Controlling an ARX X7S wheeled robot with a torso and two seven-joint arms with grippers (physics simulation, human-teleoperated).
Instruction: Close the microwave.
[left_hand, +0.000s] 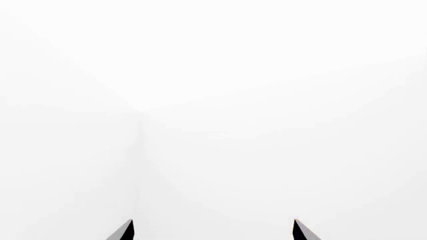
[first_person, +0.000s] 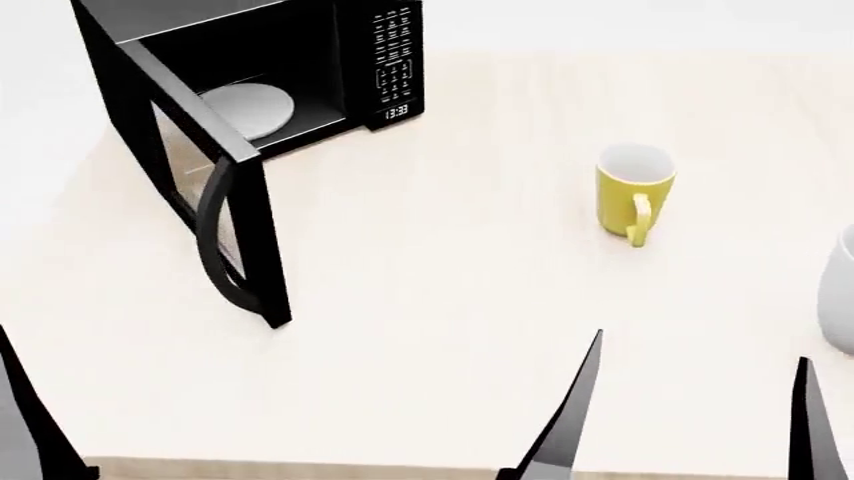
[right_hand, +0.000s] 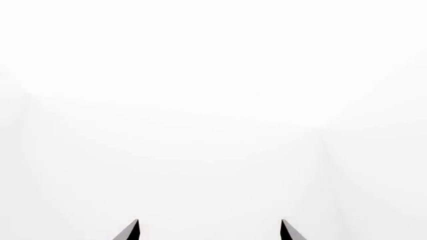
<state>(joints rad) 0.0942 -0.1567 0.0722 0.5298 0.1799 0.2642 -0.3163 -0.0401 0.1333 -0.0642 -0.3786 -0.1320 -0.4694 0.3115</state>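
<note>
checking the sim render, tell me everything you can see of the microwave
The microwave is a black box at the far left of the pale wooden table, its top cropped. Its glass-windowed door stands wide open, curved black handle facing out. Inside lies a white round turntable plate. The white-lettered keypad's clock reads 13:33. Nothing touches it.

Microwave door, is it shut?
No, the microwave door is swung wide open, showing the white plate inside.
</note>
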